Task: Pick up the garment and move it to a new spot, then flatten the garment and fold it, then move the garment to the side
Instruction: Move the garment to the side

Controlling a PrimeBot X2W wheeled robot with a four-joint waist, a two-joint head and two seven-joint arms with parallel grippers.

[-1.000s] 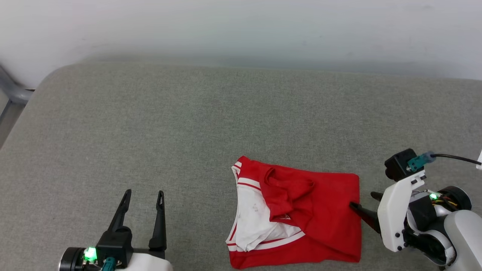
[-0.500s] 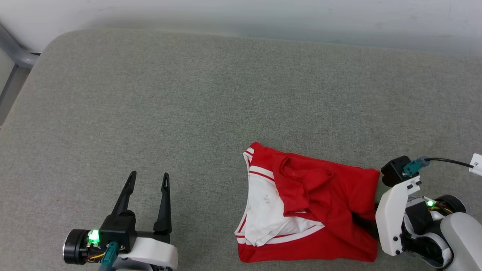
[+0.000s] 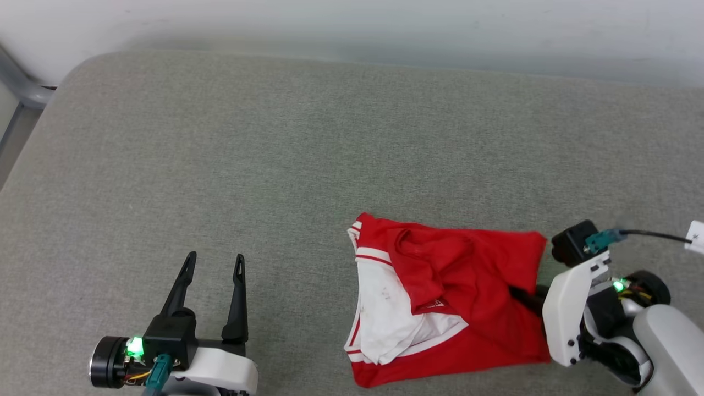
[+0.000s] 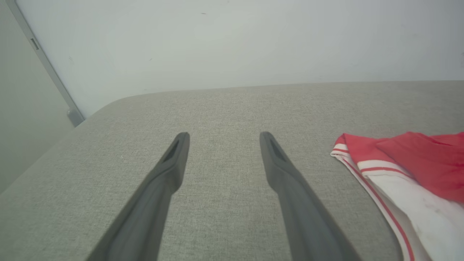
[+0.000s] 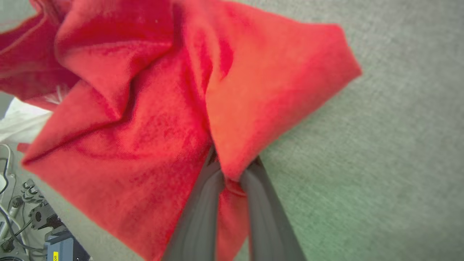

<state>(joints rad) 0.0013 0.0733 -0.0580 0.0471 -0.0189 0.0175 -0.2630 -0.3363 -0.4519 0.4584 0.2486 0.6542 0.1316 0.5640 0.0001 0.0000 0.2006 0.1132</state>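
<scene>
Now the right tool (image 5: pixel 232 170) is pinched on the right edge of the garment (image 3: pixel 478 264) — a second ago it merely touched there. Cloth bunches and lifts off the grey surface (image 3: pixel 275 165), front right. Pickup begun. Left tool (image 3: pixel 212 264) idle, spread wide.

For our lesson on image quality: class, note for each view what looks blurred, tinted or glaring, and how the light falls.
Head view: soft even light, faint shadows, green lamp glowing on the left wrist. Left wrist view: fingers blurred, no glare. Right wrist view: the garment close and smeared; green tint on the grey surface at lower right.
</scene>
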